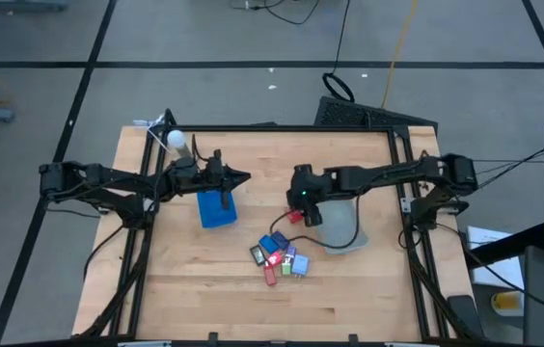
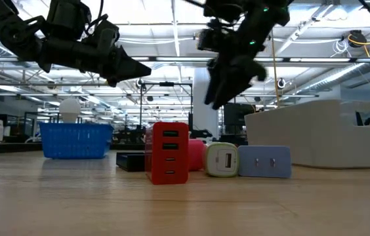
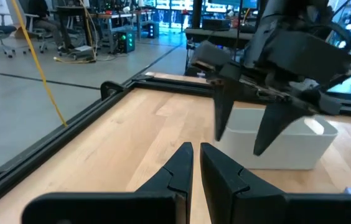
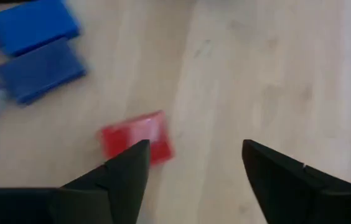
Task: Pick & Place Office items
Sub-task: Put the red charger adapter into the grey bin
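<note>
Red block (image 4: pixel 137 142) lies on the counter just at eleven o'clock of the right gripper (image 4: pixel 194 165), jaws spread; centre over it, then descend. Left gripper (image 3: pixel 195 163) waits, jaws pressed together.

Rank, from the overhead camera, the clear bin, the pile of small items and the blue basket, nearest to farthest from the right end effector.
From the right end effector:
1. Clear bin, right beside it.
2. Pile of small items, toward the table's front.
3. Blue basket, under the left arm.
</note>
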